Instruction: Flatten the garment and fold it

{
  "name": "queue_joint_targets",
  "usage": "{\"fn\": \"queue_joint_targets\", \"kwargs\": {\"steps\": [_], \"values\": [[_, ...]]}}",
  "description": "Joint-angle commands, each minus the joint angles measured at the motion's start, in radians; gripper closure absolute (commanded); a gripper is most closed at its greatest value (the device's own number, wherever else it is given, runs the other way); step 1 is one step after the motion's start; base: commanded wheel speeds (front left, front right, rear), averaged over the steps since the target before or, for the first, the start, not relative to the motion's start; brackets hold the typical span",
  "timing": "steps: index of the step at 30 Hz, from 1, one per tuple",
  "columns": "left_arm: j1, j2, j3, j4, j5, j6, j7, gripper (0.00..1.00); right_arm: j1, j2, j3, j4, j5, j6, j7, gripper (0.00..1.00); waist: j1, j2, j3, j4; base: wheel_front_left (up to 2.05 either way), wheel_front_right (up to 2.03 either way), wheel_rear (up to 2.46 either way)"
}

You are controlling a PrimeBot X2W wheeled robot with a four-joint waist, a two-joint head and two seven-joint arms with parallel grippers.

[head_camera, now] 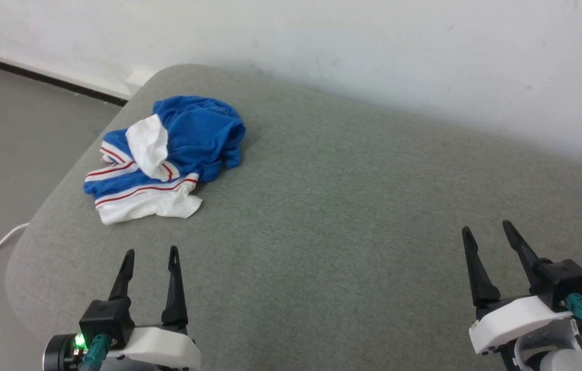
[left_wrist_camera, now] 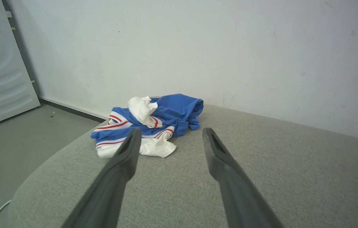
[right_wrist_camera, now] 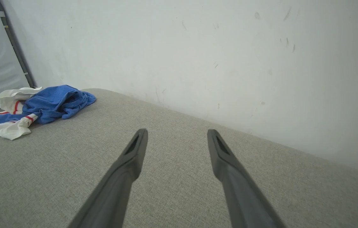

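The grey fabric-covered table [head_camera: 332, 221] carries a crumpled blue-and-white shirt [head_camera: 193, 131] near its far left rounded corner.

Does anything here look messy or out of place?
Yes: the blue shirt lies crumpled in a heap near the left edge of the grey cushion, one white sleeve flopped over the blue. The left pincer and right pincer are open, apart from it. Nothing looks damaged.

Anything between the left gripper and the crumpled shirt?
Nothing visible. Bare grey cushion lies between the open left gripper and the garment, crumpled near the far left corner. The right gripper, farther off, is also unobstructed.
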State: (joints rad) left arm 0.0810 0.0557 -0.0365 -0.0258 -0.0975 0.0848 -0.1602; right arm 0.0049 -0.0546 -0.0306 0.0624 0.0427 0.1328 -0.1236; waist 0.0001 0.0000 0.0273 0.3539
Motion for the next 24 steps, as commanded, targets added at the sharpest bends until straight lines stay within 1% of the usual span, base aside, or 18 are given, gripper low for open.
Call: {"fn": "queue_joint_targets", "kwargs": {"steps": [1,12,24], "values": [[0.010,-0.003,-0.003,-0.006,-0.004,0.008,-0.009,0.00,-0.010,0.003,0.000,-0.002,-0.002,-0.001,-0.001,0.00,-0.0001,0.0000,0.008,0.028,0.00,0.00,0.00],[0.021,-0.004,-0.001,-0.001,-0.031,0.011,-0.032,0.00,-0.014,0.003,0.016,0.001,0.000,-0.002,-0.012,0.00,-0.0001,0.0000,0.012,0.122,0.00,0.00,0.00],[0.033,-0.005,0.010,0.004,-0.048,0.010,-0.057,0.00,-0.015,0.004,0.021,0.014,0.004,-0.002,-0.028,0.00,-0.0001,0.0000,0.008,0.189,0.00,0.00,0.00]]}}
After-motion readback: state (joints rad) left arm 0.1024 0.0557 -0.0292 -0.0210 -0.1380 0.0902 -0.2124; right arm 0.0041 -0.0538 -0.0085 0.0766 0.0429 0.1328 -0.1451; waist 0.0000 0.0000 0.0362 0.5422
